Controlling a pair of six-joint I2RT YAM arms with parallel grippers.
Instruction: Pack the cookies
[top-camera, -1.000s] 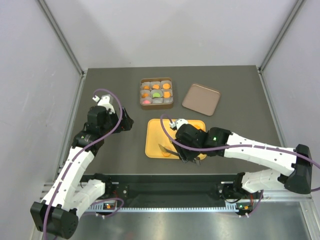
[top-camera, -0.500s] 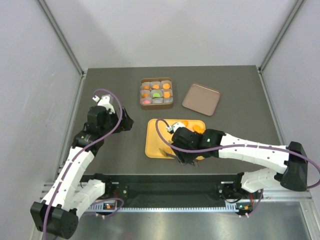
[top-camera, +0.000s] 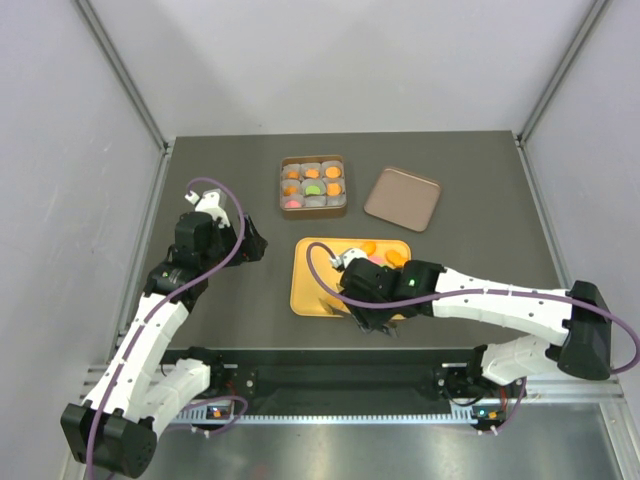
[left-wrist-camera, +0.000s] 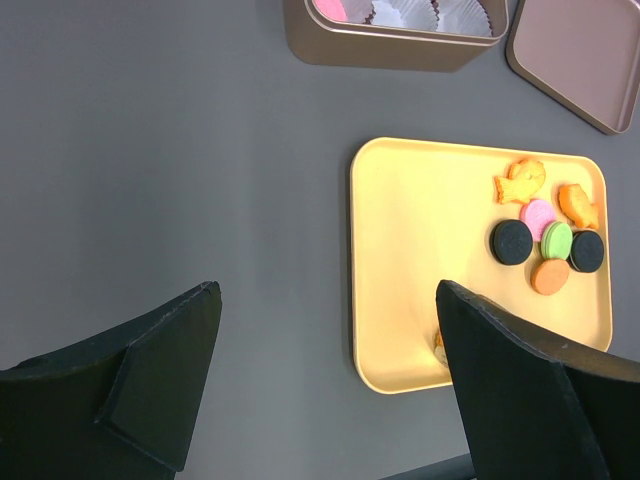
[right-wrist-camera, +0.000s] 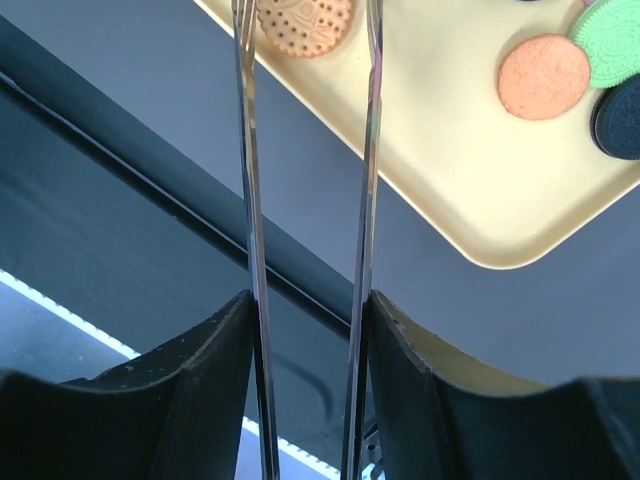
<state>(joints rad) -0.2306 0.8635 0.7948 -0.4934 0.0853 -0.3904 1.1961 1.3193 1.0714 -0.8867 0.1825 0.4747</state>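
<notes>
The right claw (right-wrist-camera: 310, 300) is pinching a pair of thin metal tongs (right-wrist-camera: 248, 180), with its 2 black fingers pressed against the outside of the 2 arms. The tongs run up the middle of the right wrist view. Their tips stand on either side of a tan cookie (right-wrist-camera: 305, 22) with dots on it, at the top edge of that frame. This cookie is over the lower edge of the yellow tray (left-wrist-camera: 420, 240), as the top view shows it. Whether the tips touch it I cannot tell.

The left claw (left-wrist-camera: 328, 300) is spread wide with nothing between its fingers. It hangs over the dark table (left-wrist-camera: 150, 150), left of the tray.

The loose cookies (left-wrist-camera: 537, 217) lie in a cluster at the right side of the tray in the left wrist view. There are 2 orange fish-shaped ones at the top, then 1 pink, 1 green, 2 black and 1 round orange. The pink and green ones touch.

A brown box (left-wrist-camera: 390, 45) sits above the tray, at the upper centre of the top view. It holds 9 paper cups (left-wrist-camera: 455, 10) in 3 rows of 3. Several cups hold an orange cookie, the middle cup a green one and the lower left cup a pink one. The box's lid (left-wrist-camera: 575, 55) lies on the table just right of it, apart from the tray.
</notes>
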